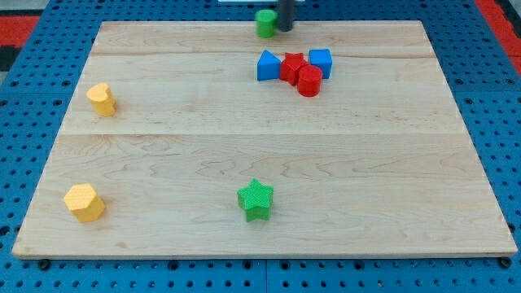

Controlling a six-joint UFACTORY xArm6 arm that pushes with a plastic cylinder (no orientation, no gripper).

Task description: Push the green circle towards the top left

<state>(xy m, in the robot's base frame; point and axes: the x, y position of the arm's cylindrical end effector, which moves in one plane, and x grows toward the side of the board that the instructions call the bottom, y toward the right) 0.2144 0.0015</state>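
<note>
The green circle [265, 23] stands at the top edge of the wooden board [163, 146], a little right of the middle. My tip [285, 28] is a dark rod end right beside the green circle, on its right side and touching or nearly touching it.
A blue triangle [268, 66], a red star-like block [293, 67], a red cylinder [309, 81] and a blue cube [321, 62] cluster just below the tip. A yellow block [102, 99] lies at the left, a yellow hexagon [85, 203] at the bottom left, a green star [256, 199] at the bottom middle.
</note>
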